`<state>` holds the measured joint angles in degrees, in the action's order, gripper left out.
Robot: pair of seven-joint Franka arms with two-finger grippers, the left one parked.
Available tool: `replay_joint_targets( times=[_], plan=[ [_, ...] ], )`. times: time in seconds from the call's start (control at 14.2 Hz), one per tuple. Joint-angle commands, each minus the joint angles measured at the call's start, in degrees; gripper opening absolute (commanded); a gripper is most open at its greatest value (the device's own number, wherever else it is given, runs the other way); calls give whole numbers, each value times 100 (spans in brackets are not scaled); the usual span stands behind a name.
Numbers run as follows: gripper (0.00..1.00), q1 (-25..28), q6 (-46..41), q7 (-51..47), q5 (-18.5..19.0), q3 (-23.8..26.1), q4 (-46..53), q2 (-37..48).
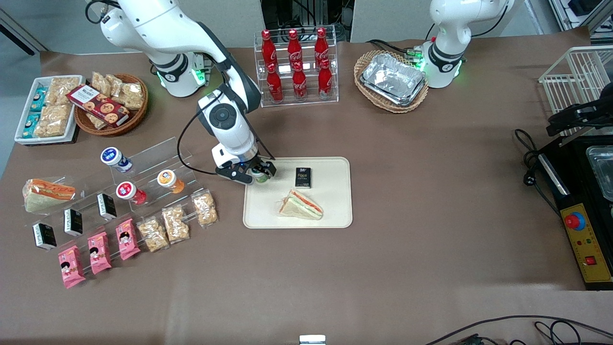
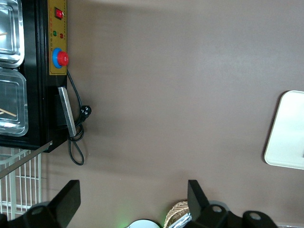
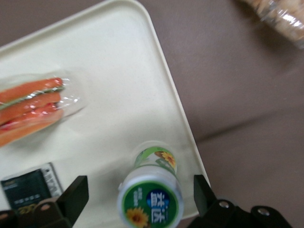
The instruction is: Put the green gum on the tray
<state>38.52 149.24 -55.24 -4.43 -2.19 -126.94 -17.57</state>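
The green gum (image 1: 261,177) (image 3: 151,202) stands upright on the cream tray (image 1: 335,211) (image 3: 118,71), near the tray corner closest to the working arm's end of the table. Its white-rimmed lid with the dark green label faces up. My right gripper (image 1: 258,173) (image 3: 140,186) hangs directly over the bottle and is open. One black finger (image 3: 78,191) and the other (image 3: 202,190) stand on either side of the lid, with a gap showing between each finger and the lid. An edge of the tray (image 2: 289,133) also shows in the left wrist view.
On the tray lie a wrapped sandwich (image 1: 301,205) and a black packet (image 1: 303,177). Toward the working arm's end an acrylic stand holds blue (image 1: 115,159), red (image 1: 129,191) and orange (image 1: 170,180) bottles, with snack packs around. Cola bottles (image 1: 294,67) and a basket of foil trays (image 1: 392,79) stand farther from the camera.
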Motion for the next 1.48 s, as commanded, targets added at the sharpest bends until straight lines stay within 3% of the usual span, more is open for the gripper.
replay_joint_targets(
  times=[0.0, 0.35, 0.56, 0.7, 0.98, 1.41],
  plan=[
    [99, -195, -1052, 144, -50, -89, 2, 1051],
    [99, -1170, -2773, 1451, -58, -158, 265, 2291],
    [99, -1460, -4214, 2505, -41, -738, 1011, 2495],
    [99, -2310, -4805, 3401, -67, -626, 1398, 2513],
    [100, -3323, -5168, 4475, -50, -493, 1830, 2531],
    [100, -3562, -5949, 4882, 56, -572, 2744, 1978]
  ],
)
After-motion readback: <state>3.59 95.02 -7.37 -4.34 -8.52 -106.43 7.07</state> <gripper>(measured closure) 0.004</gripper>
